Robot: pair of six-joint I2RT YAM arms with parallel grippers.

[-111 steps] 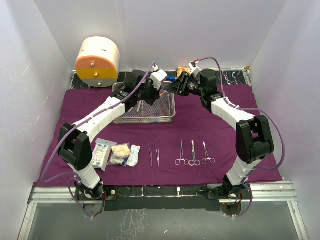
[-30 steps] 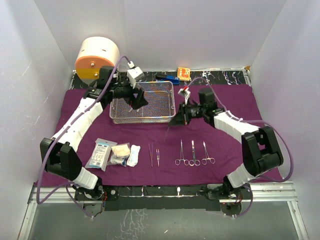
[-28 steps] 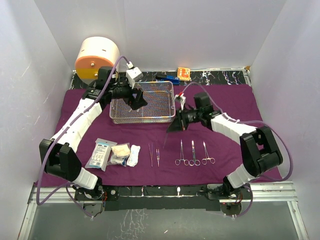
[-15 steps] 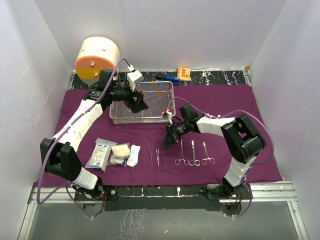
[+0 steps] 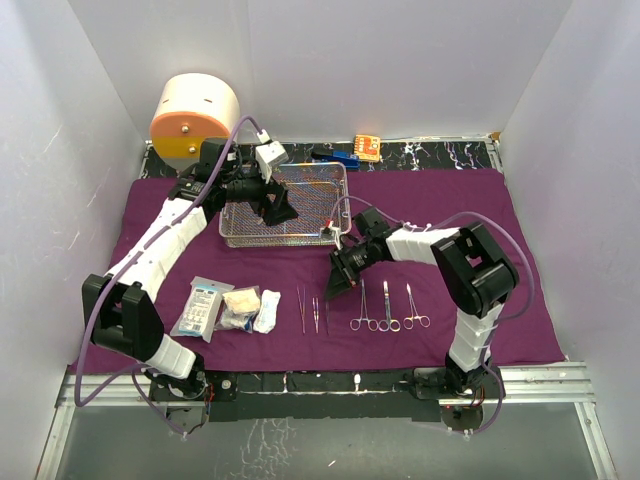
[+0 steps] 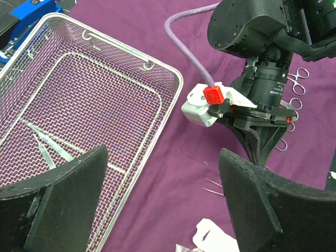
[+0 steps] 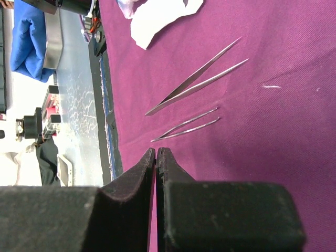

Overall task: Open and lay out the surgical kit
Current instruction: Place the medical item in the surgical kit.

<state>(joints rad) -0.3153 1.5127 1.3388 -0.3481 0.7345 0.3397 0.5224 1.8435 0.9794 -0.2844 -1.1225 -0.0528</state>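
Holds the left hand (image 6: 163,157) wide open and empty above the wire-mesh tray (image 6: 174,80), with thin steel tools (image 6: 52,143) in the tray near one finger (image 6: 63,194). Presses the right hand (image 7: 156,152) shut on a thin steel tool, low over the purple cloth (image 7: 262,131), with two tweezers (image 7: 173,97) just beyond its fingertips.

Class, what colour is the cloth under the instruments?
The cloth is purple, best seen from the top external view.
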